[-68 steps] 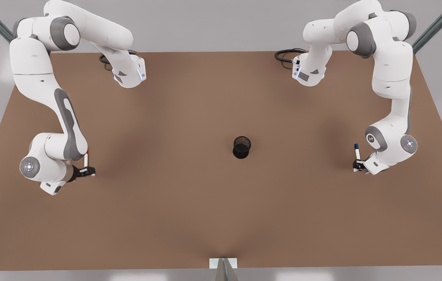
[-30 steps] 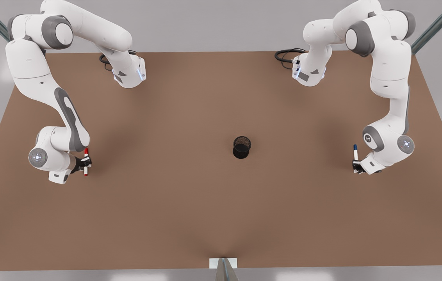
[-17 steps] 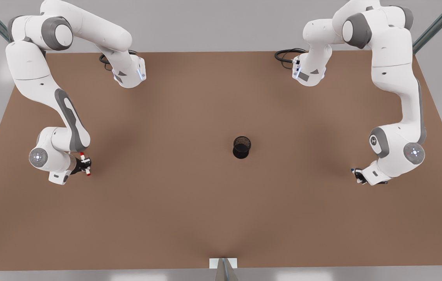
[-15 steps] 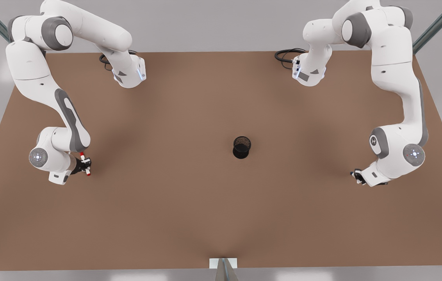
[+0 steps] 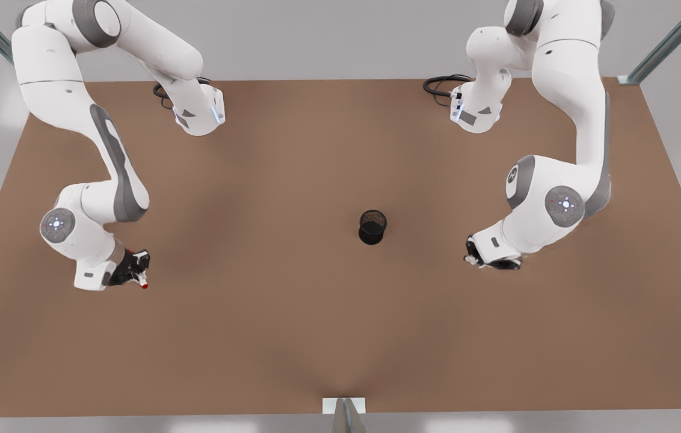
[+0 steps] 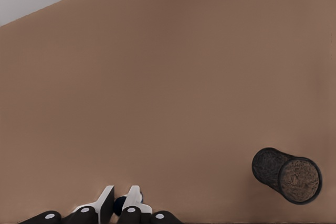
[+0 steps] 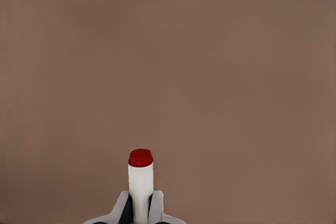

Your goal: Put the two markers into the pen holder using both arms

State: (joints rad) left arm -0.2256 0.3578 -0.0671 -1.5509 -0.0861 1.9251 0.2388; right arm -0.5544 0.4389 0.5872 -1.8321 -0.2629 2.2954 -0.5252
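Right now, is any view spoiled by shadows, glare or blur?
Front view: soft shadows on the table under both arms, none obscuring; pen holder reads clearly. Left wrist view: even light, blue marker dark between the jaws. Right wrist view: flat light, red marker crisp.

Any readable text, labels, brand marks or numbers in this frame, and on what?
None can be read.
The red marker, held in the right gripper, shows a plain white barrel.
The blue marker in the left gripper shows no print.
The pen holder is bare black mesh.
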